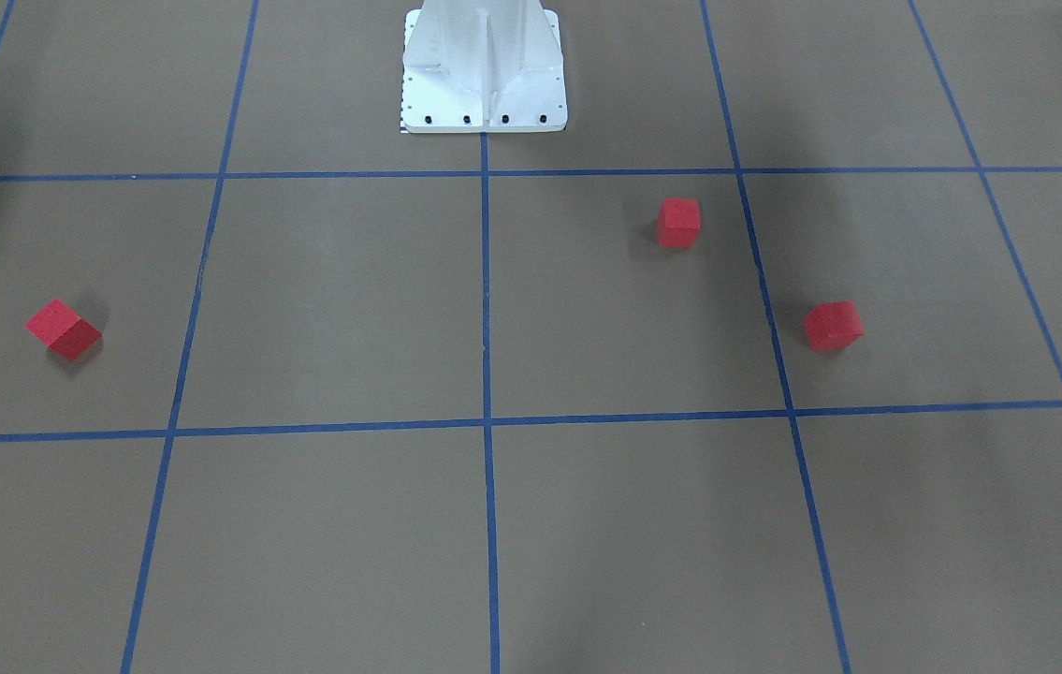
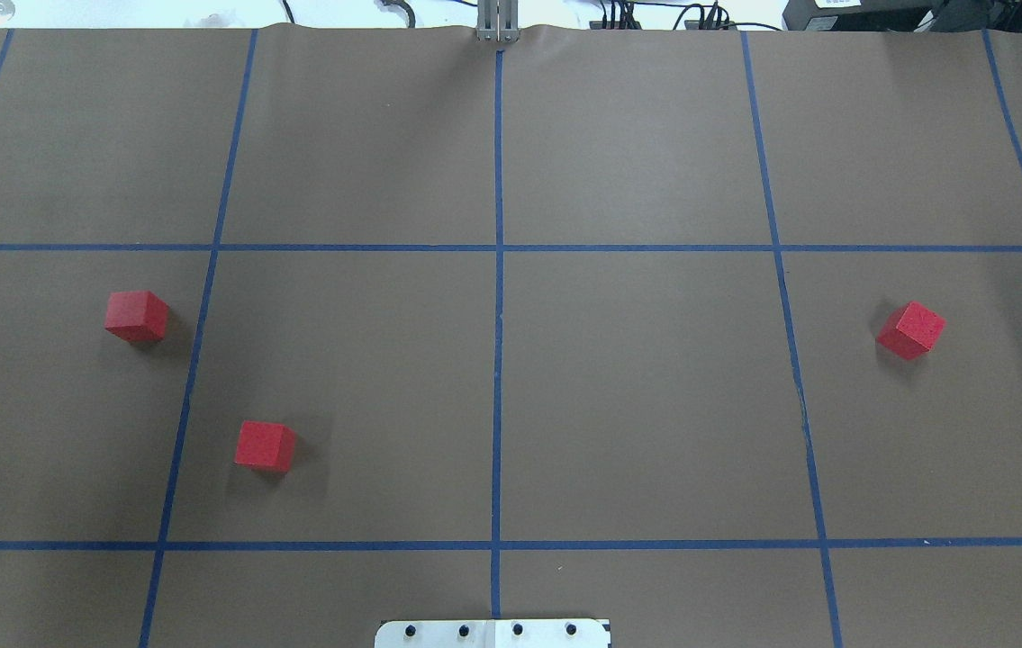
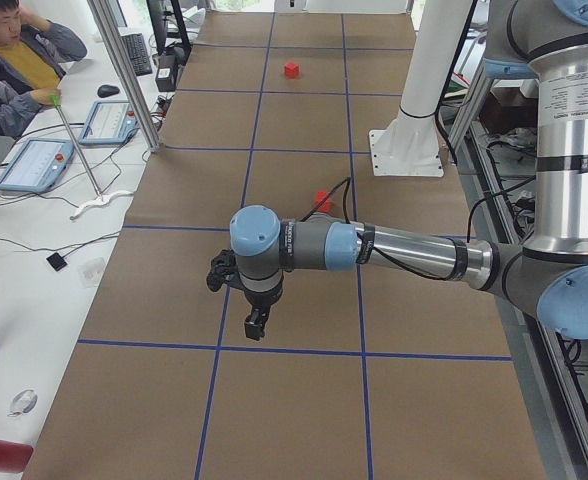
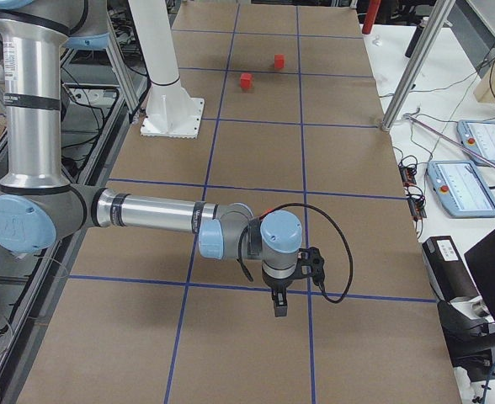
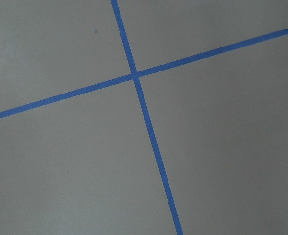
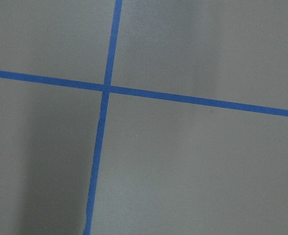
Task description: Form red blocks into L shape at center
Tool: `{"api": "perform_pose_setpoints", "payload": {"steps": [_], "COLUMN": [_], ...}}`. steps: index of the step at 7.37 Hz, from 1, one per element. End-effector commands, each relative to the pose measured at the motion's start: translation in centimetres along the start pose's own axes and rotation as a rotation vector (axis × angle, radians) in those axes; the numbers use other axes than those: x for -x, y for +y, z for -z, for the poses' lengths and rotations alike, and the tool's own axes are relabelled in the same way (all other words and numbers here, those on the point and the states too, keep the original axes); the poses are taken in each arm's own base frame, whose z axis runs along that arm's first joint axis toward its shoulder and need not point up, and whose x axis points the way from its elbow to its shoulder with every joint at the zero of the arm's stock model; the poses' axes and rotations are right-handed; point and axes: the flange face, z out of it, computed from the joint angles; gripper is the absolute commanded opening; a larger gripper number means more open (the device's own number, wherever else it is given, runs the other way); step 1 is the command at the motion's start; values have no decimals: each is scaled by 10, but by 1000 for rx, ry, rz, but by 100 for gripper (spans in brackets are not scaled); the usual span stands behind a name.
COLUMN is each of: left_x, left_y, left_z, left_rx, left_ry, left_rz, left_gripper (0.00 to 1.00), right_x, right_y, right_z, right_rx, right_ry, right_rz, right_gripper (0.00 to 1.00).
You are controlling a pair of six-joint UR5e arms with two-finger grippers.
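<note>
Three red blocks lie apart on the brown floor. In the overhead view, one (image 2: 137, 315) and another (image 2: 265, 445) sit left of the middle tape line (image 2: 498, 360), and the third (image 2: 911, 329) sits far right. They also show in the front view (image 1: 833, 325) (image 1: 678, 222) (image 1: 64, 329). No block is at the center line. My left gripper (image 3: 256, 325) shows only in the exterior left view, and my right gripper (image 4: 279, 305) only in the exterior right view. Both hang above the floor away from the blocks. I cannot tell whether either is open or shut. Both wrist views show only tape crossings.
The white post stands at the table's robot side on the center line. A seated operator (image 3: 14, 60) and tablets (image 3: 34, 165) are beside the table. A metal pole (image 4: 412, 67) and more tablets (image 4: 462, 187) stand along the far side.
</note>
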Motion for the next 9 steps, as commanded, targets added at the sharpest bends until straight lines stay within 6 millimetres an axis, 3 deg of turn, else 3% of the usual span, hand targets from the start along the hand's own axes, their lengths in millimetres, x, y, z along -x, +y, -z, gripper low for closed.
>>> {"api": "perform_pose_setpoints", "payload": {"steps": [1,5,8,9], "left_x": [0,2,-11,-16], "left_y": [1,-1,-26,-34], "left_z": [0,0,20,27], "left_rx": [1,8,-83,-119], "left_ry": [-2,-39,-75,-81], "left_rz": [-3,-9,-78,-110], "left_gripper": [100,100,100,100], "right_x": [0,2,23,37], "right_y": [0,0,-13,-29], "right_z": [0,2,26,43], "right_rx": [0,-4,-55,-113], "right_ry": [0,-7,-15,-8], "right_rz": [0,8,49,98], "right_gripper": [100,100,100,100]}}
